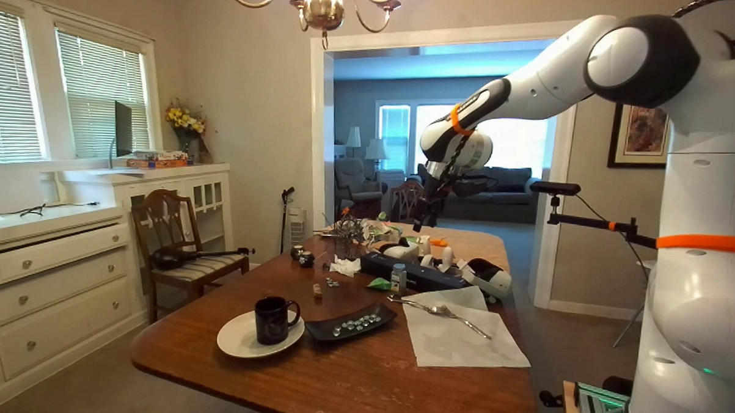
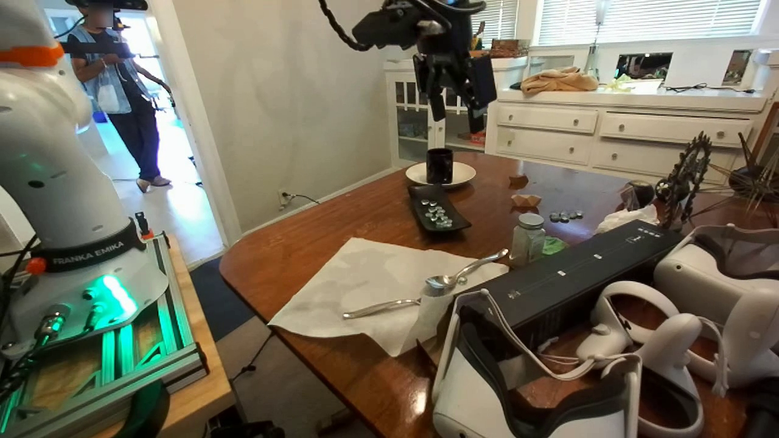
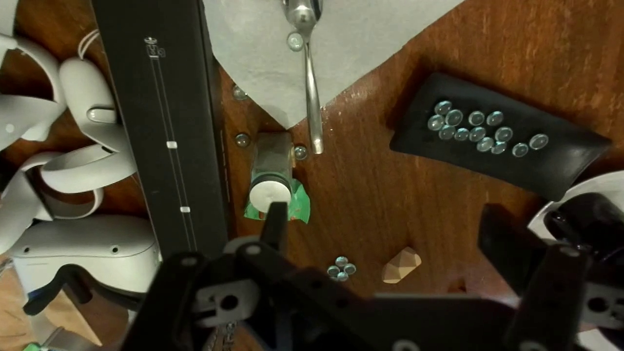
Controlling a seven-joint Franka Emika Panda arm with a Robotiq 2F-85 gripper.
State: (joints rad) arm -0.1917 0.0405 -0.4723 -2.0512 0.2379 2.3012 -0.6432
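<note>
Dark mug [image 1: 270, 323] on white plate [image 1: 233, 341] at near left in an exterior view, black tray [image 1: 319, 329] of glass beads [image 1: 358, 324] just right, spoon [image 1: 440, 310] on white paper [image 1: 448, 350] at right, wooden block [image 1: 317, 291] beyond tray, jar [image 1: 398, 280] farther back beside black box [image 1: 426, 280], empty gripper [image 2: 457, 123] spread wide above table [image 1: 349, 383]

A chandelier [image 1: 323, 11] hangs overhead, flowers [image 1: 186, 122] stand on a cabinet [image 1: 185, 175], and a chair [image 1: 197, 274] stands before it. In an exterior view, a person [image 2: 132, 125] stands beyond a door frame [image 2: 196, 121].
</note>
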